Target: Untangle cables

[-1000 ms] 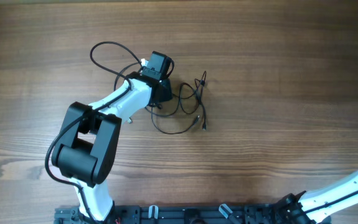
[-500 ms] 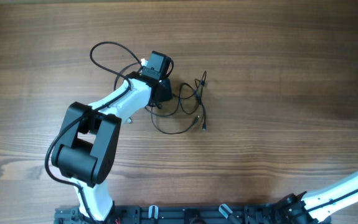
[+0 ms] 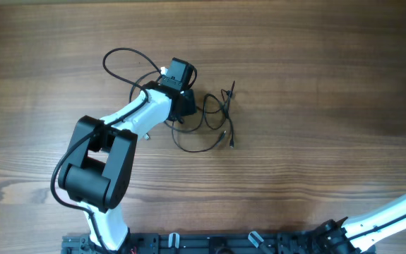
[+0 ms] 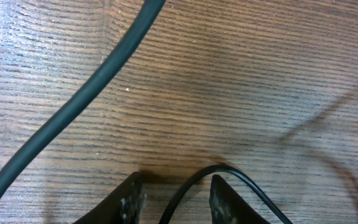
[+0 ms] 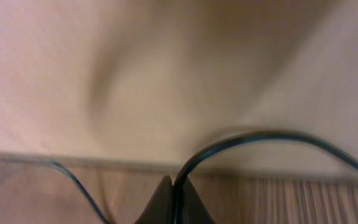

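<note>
The cables (image 3: 213,120) lie as a black tangle at mid-table, with one loop (image 3: 118,55) reaching up and left. My left gripper (image 3: 186,107) is down at the tangle's left side. In the left wrist view this gripper (image 4: 175,182) is open. A thin cable (image 4: 194,182) arches between its fingertips (image 4: 132,196), and a thicker cord (image 4: 85,99) crosses the wood above. My right gripper (image 5: 177,184) is out of the overhead view. In its wrist view it is shut on a thin black cable (image 5: 259,135) that curves away to the right.
The left arm (image 3: 97,162) stretches from the front edge to the tangle. Only a piece of the right arm (image 3: 393,212) shows at the lower right corner. The right wrist view is blurred, with a pale surface behind the cable.
The right arm has slid a little further out at the lower right corner. The left arm and the tangle have not moved.
</note>
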`<control>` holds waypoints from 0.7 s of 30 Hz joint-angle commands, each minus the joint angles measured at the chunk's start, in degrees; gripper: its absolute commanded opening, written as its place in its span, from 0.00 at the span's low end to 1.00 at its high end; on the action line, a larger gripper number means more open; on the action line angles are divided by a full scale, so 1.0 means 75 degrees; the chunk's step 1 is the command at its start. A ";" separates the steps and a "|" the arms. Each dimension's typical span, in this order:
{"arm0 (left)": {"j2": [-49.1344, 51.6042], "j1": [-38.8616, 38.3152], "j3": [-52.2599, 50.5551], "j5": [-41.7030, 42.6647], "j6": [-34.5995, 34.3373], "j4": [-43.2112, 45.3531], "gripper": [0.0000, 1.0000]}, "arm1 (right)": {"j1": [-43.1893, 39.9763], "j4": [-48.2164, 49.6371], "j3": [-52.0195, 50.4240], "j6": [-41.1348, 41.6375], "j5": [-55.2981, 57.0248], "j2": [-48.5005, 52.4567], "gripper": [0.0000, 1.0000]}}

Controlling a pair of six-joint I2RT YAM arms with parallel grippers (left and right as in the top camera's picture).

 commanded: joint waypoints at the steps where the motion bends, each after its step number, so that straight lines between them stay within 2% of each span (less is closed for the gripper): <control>1: 0.0516 -0.0038 -0.0358 0.0551 -0.0108 -0.0224 0.37 | 0.0055 -0.1037 0.0009 -0.0023 -0.1122 -0.0420 0.05; 7: 0.0516 -0.0038 -0.0358 0.0551 -0.0105 0.0038 0.36 | 0.0530 -0.3031 0.0009 -0.0032 -0.2669 -0.1492 0.05; 14: 0.0516 -0.0038 -0.0358 0.0551 -0.0105 0.0143 0.33 | 0.0988 -0.5310 0.0009 -0.0006 -0.1233 -0.2442 0.04; 18: 0.0516 -0.0038 -0.0358 0.0548 -0.0099 0.0152 0.33 | 0.0962 -0.5869 0.0009 -0.0017 -0.1099 -0.3016 0.05; 19: 0.0516 -0.0038 -0.0358 0.0548 -0.0099 0.0149 0.33 | 0.0965 -0.5872 0.0009 -0.0020 -0.1099 -0.3223 0.29; 20: 0.0516 -0.0038 -0.0358 0.0548 -0.0099 0.0146 0.34 | 0.0965 -0.5866 0.0009 -0.0020 -0.1096 -0.3439 0.79; 21: 0.0516 -0.0038 -0.0358 0.0548 -0.0099 0.0149 0.34 | 0.0965 -0.5875 0.0009 -0.0020 -0.1093 -0.3652 0.95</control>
